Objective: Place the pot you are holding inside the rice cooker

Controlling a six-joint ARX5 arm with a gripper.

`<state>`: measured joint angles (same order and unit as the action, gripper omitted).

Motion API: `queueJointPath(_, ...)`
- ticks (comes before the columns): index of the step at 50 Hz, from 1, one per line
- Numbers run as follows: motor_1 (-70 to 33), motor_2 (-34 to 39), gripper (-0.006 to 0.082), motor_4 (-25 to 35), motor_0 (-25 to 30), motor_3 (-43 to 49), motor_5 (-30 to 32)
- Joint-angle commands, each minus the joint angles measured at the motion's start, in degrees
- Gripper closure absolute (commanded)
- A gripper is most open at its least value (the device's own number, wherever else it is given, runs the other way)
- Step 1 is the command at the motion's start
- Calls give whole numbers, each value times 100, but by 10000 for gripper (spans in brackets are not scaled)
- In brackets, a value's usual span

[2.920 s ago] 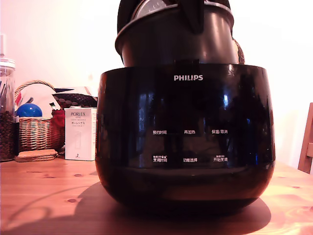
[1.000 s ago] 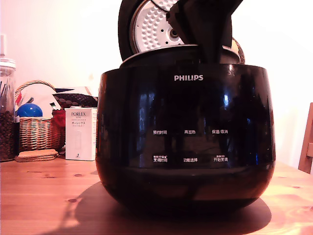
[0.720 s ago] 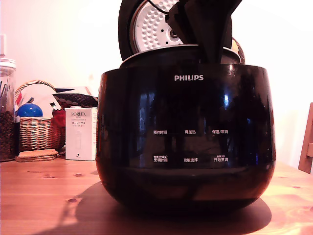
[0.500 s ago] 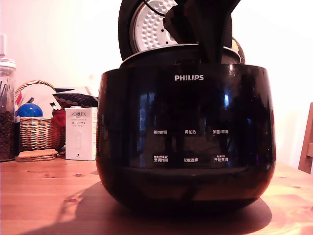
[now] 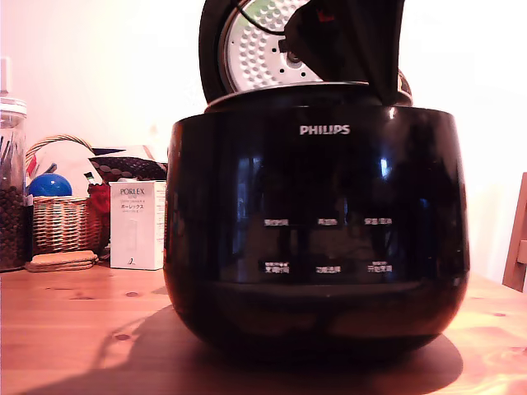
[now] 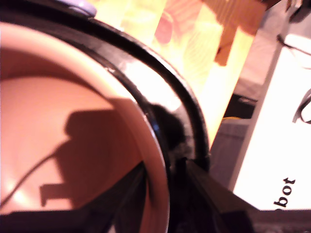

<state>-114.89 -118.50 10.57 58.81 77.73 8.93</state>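
Note:
The glossy black rice cooker (image 5: 317, 230) fills the middle of the exterior view, its lid (image 5: 255, 41) hinged up with the dimpled white plate showing. The pot (image 5: 272, 92) sits down inside it; only its thin rim shows above the body. My dark gripper (image 5: 354, 49) reaches down to that rim toward the exterior view's right. In the wrist view the pot's (image 6: 73, 121) inside looks pinkish and carries the gripper's shadow. My gripper (image 6: 163, 167) straddles the rim, one finger inside and one between pot and cooker wall (image 6: 187, 111), shut on the pot.
On the wooden table (image 5: 82, 329), at the exterior view's left, stand a white box (image 5: 136, 224), a wicker basket (image 5: 58, 218) with a blue ball (image 5: 49, 185), and a glass jar (image 5: 10, 189). A wooden chair part (image 5: 517, 239) shows at the right edge.
The pot has sunk from well above the cooker to only its rim showing. In the last half second the gripper and the cooker both shifted slightly toward the exterior view's right.

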Motion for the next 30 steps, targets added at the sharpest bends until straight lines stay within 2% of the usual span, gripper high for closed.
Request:
queueJointPath(1, 166, -72, 542, 343, 313, -15, 2)
queueJointPath(13, 175, -72, 538, 481, 219, -11, 2)
queueJointPath(18, 175, -72, 452, 435, 157, -7, 2)
queueJointPath(30, 175, -72, 448, -481, 122, 7, -103)
